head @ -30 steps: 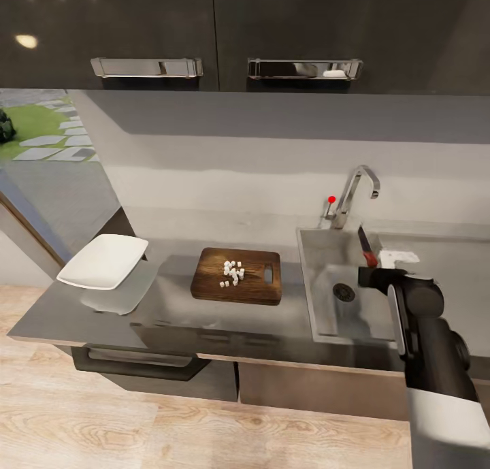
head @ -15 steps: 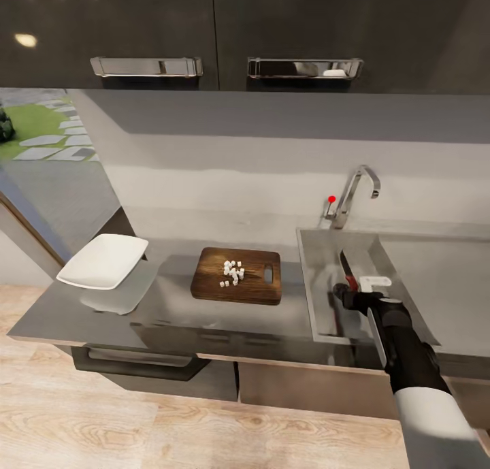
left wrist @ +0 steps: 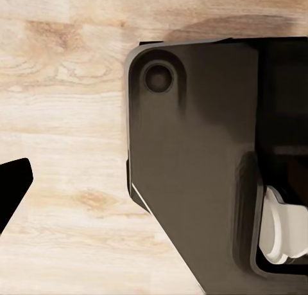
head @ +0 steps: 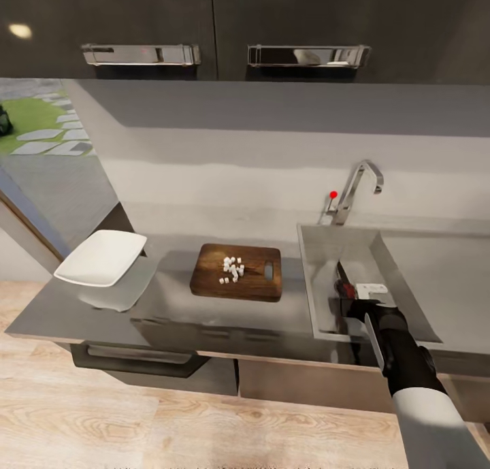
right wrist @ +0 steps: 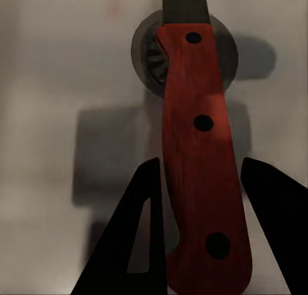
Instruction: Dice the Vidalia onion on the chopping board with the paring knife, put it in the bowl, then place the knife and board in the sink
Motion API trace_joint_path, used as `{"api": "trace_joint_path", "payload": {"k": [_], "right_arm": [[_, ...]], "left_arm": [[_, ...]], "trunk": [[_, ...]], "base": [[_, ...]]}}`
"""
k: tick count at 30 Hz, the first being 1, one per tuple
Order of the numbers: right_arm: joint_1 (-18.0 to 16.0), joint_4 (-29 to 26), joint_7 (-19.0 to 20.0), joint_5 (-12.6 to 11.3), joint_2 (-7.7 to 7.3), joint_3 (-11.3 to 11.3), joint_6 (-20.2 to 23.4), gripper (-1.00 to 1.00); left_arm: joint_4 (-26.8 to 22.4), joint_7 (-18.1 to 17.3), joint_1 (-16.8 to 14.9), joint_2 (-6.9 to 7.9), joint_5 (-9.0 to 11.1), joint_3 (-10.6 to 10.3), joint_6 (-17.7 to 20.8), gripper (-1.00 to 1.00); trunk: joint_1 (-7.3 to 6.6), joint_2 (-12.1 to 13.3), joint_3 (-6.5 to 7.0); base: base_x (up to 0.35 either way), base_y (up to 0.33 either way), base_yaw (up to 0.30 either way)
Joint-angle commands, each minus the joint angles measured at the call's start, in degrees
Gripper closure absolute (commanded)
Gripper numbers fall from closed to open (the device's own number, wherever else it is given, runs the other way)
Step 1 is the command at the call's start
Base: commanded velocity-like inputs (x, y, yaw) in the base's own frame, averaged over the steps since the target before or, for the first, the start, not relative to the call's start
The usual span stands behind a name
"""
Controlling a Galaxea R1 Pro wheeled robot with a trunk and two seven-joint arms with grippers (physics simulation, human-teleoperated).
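Lowered since earlier, right gripper (head: 348, 299) has let go of paring knife (right wrist: 202, 153) in sink (head: 320, 251); next, withdraw; dice await bowl.

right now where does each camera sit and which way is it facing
Head view: on the robot's head, facing forward and down at the countertop, chopping board, bowl and sink; the right arm with the right gripper reaches over the sink.
Left wrist view: on the left arm, facing down at wood floor and the robot's dark base.
Right wrist view: on the right arm, facing down into the sink along the fingers.
Shared: head and right wrist views both show the paring knife in the sink.
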Motion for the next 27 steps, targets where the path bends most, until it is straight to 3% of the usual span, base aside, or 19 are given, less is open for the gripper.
{"api": "trace_joint_path", "payload": {"k": [1, 3, 4, 9, 16, 21, 25, 27], "right_arm": [[-0.04, -0.06, 0.54, 0.61, 0.01, -0.08, 0.27, 1.00], [-0.04, -0.04, 0.53, 0.61, 0.01, -0.08, 0.27, 1.00], [-0.04, -0.04, 0.54, 0.61, 0.01, -0.08, 0.27, -1.00], [-0.04, -0.03, 0.62, 0.55, 0.00, -3.72, 0.02, -1.00], [-0.04, -1.55, 0.51, 0.53, 0.04, -4.60, -0.04, -1.00], [-0.04, -12.74, 1.04, 0.54, 0.60, -4.43, 1.26, -1.00], [0.12, -24.77, 2.05, 0.60, 2.93, -4.45, 9.10, -1.00], [0.25, -28.23, 2.22, 0.61, 4.00, -4.43, 11.54, -1.00]], "left_arm": [[-0.08, -0.03, 0.02, -0.07, -0.60, 0.30, -0.12, -1.00], [-0.08, -0.03, 0.02, -0.06, -0.60, 0.30, -0.12, -1.00], [-0.08, -0.03, 0.02, -0.05, -0.60, 0.30, -0.12, -1.00], [0.01, -0.03, 0.02, -0.08, -0.60, 0.30, -0.12, -1.00], [0.16, -0.03, 0.02, -0.13, -0.60, 0.23, -0.12, -1.00], [0.16, -0.03, 0.02, -0.13, -0.60, 0.26, -0.12, -1.00], [-0.11, -0.03, 0.02, -0.13, -0.60, 0.26, -0.12, -1.00], [-0.15, -0.03, 0.02, -0.13, -0.60, 0.26, -0.12, -1.00]], "trunk": [[0.03, -0.10, -0.18], [0.03, -0.10, -0.28], [0.03, -0.10, -0.30], [0.03, -0.10, -0.32], [0.03, -0.10, -0.32], [0.03, -0.10, -0.32], [0.03, -0.10, -0.32], [0.03, -0.10, -0.32]], "base": [[0.000, 0.000, 0.000], [0.000, 0.000, 0.000], [0.000, 0.000, 0.000], [0.000, 0.000, 0.000], [0.000, 0.000, 0.000], [0.000, 0.000, 0.000], [0.000, 0.000, 0.000], [0.000, 0.000, 0.000]]}}
